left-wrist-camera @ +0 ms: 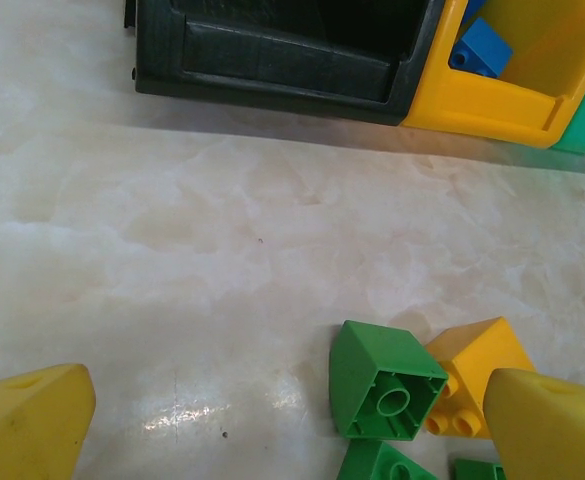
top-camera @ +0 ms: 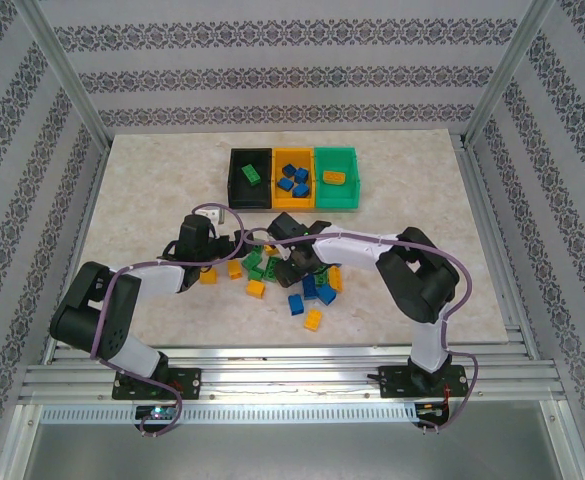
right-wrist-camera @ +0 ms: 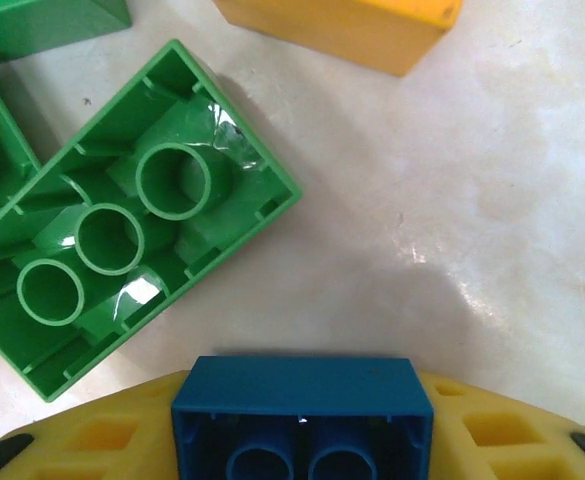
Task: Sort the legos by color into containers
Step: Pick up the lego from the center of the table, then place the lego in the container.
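Note:
Loose blue, green and yellow-orange legos (top-camera: 292, 285) lie in a pile at mid-table. My right gripper (right-wrist-camera: 302, 432) is shut on a blue brick (right-wrist-camera: 302, 400), its hollow underside facing the camera, held between the yellow pads (right-wrist-camera: 97, 435) just above the table. Beside it lies an upturned green brick (right-wrist-camera: 122, 235). My left gripper (left-wrist-camera: 292, 430) is open and low at the pile's left edge, with a green brick (left-wrist-camera: 387, 380) and a yellow brick (left-wrist-camera: 472, 372) near its right finger (left-wrist-camera: 552, 425). The black bin (top-camera: 233, 190), yellow-orange bin (top-camera: 278, 196) and green bin (top-camera: 338, 204) stand in a row behind.
The black bin holds a green brick (top-camera: 247, 174), the yellow-orange bin several blue bricks (top-camera: 294, 180), and the green bin a yellow brick (top-camera: 334, 177). Bare marble lies between the left gripper and the black bin (left-wrist-camera: 272, 55). A metal frame rings the table.

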Tool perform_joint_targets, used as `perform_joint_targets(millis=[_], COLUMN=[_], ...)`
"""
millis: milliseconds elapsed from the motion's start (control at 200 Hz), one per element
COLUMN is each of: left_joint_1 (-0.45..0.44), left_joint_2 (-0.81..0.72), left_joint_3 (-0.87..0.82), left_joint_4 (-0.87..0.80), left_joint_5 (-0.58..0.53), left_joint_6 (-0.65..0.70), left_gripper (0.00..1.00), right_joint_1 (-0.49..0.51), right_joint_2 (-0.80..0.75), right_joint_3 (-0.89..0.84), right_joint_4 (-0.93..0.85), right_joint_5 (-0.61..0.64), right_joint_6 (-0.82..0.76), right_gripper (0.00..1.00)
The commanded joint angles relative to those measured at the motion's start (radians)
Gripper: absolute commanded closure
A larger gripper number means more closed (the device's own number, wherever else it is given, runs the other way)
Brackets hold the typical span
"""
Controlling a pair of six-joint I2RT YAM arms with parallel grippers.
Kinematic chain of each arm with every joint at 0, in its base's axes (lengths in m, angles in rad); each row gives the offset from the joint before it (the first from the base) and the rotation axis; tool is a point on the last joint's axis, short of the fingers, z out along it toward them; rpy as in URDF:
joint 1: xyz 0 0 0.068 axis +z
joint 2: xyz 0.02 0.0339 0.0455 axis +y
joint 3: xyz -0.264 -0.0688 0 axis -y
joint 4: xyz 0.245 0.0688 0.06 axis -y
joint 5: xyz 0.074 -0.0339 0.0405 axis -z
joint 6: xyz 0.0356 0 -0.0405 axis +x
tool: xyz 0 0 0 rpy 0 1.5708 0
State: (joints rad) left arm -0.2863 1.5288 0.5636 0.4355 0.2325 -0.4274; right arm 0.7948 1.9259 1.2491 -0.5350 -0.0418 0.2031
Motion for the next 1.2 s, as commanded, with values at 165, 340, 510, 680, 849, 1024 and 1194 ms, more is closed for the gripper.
perform_joint_targets(millis=[165,340,510,680,849,1024,1194], left_joint_1=[0.005,0.004,0.005,0.005,0.004,0.005,0.006], left_joint_2=[0.009,0.008,0.001,0.003,-0.003,0.002,0.007], left_joint_3=[0.031,0.027,0.027,0.031,0.031,0.032,0.031], left_joint_4=[0.024,0.03,0.024,0.023,0.013,0.018,0.027], left_joint_5=[0.003,0.0,-0.003,0.003,-0.006,0.0,0.008], left_joint_6=[-0.011,-0.008,-0.004,-0.002,0.005,-0.001,-0.008], left_gripper=[0.0,0.0,0.0,0.0,0.0,0.0,0.0], right_joint_1=[-0.119,-0.21,-0.271,-0.32,-0.317,-0.277,-0.209], right_joint_2=[-0.08,0.013,0.169,0.314,0.326,0.193,0.024], right_joint_3=[0.038,0.188,0.433,0.697,0.746,0.519,0.254], right_joint_4=[0.097,0.176,0.179,0.126,0.099,0.152,0.157], right_joint_5=[0.038,0.031,0.055,0.044,0.011,0.011,0.059], right_joint_6=[0.066,0.114,0.116,0.116,0.11,0.088,0.056], right_gripper=[0.54,0.53,0.52,0.43,0.37,0.37,0.37])
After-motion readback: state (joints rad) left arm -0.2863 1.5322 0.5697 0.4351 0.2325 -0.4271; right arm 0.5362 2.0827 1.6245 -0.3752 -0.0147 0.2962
